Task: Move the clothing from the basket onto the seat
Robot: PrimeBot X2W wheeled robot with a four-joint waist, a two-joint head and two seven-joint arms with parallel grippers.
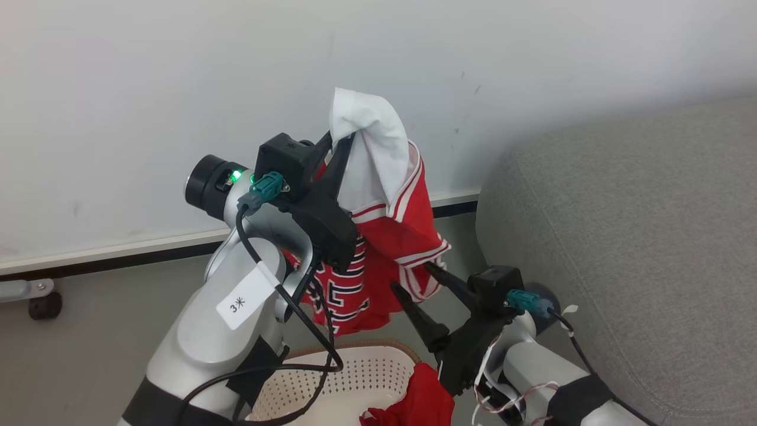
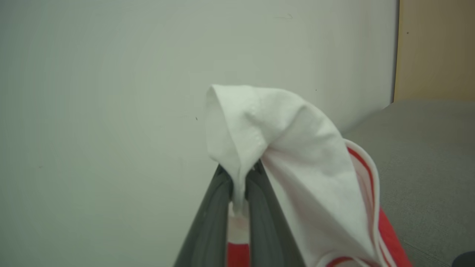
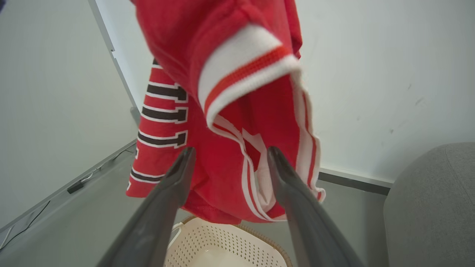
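Head view: clothing (image 1: pixel 408 231) within (left) tool (image 1: pixel 342 139)

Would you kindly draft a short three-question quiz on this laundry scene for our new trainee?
1. True or false: the left gripper is shut on the red garment.
2. The right gripper is: A) shut on the garment; B) open, holding nothing; C) shut on a towel.
3. Fill in: the held garment hangs over the ____, not yet on the seat.
Key: 1 true; 2 B; 3 basket.
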